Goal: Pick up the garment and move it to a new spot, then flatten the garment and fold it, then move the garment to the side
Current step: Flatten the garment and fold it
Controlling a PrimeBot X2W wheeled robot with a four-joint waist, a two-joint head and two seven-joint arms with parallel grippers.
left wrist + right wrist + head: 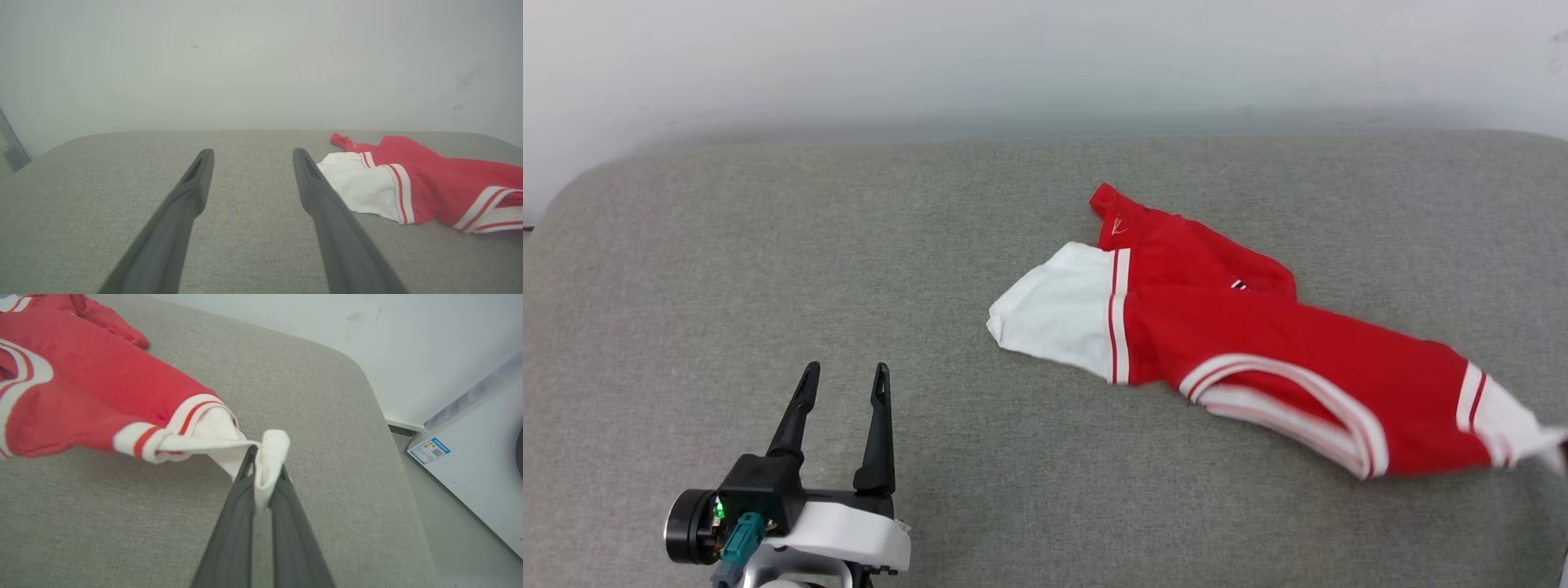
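While pinching garment (pixel 81 384) by white sleeve (pixel 216 424) with right end effector (pixel 265 463), likely readying drag to new spot; left end effector (pixel 845 371) spread, parked clear over bench (pixel 768 245).

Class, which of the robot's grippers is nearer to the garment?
Right. The right gripper is shut on the garment at a white sleeve; the left gripper hangs open, well apart from it.

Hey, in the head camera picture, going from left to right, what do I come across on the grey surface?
The left hand, then the garment: first its white sleeve, then the red body, last its other white sleeve at the right edge.
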